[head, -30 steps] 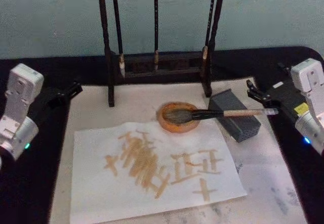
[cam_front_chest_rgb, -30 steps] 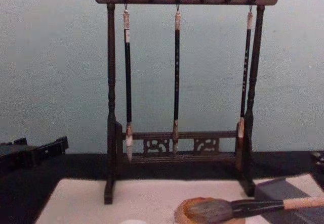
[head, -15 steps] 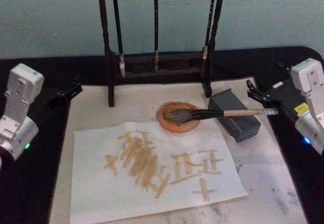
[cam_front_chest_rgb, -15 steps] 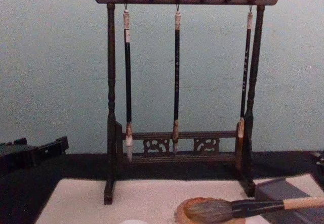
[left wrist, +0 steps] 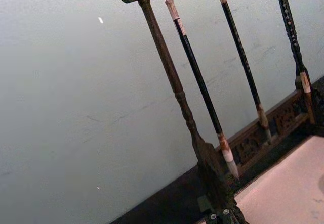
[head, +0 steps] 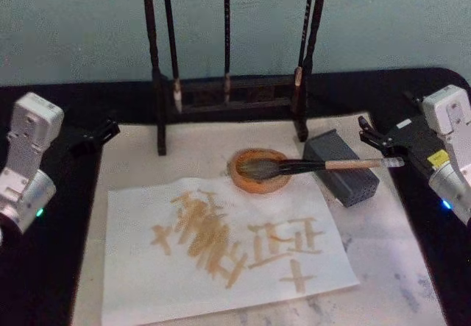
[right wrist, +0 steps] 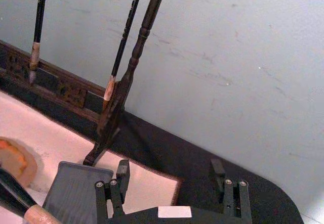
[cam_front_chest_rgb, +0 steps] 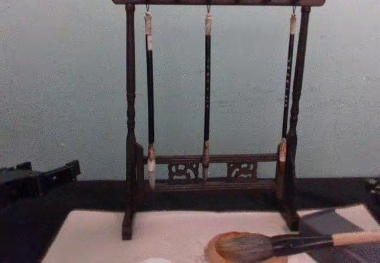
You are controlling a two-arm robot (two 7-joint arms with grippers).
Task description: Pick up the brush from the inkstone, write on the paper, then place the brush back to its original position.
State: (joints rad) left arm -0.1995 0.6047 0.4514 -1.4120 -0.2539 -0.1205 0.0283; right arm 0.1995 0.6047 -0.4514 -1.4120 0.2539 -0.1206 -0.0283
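1. My right gripper (head: pixel 370 136) hung at the right side of the black table (head: pixel 51 285), its 2 fingers (right wrist: pixel 121 176) spread wide apart and gripping nothing.
2. The large calligraphy brush (head: pixel 324 165), with grey-brown bristles, a black ferrule and a pale beige handle, lay near that gripper. Its bristles sat in the small round orange-brown inkstone (head: pixel 246 185), and its handle rested across the dark grey rectangular block (head: pixel 346 182) with the tail pointing right.
3. The large off-white sheet of paper (head: pixel 147 267), marked with tan strokes, lay on the near side of the inkstone on a pale felt mat (head: pixel 412 267).
4. The dark wooden rack (head: pixel 156 83) stood at the far side with 3 slim dark-handled brushes (head: pixel 227 32) hanging from it.
5. My left gripper (head: pixel 99 133) sat at the far left, off the mat. It was open.
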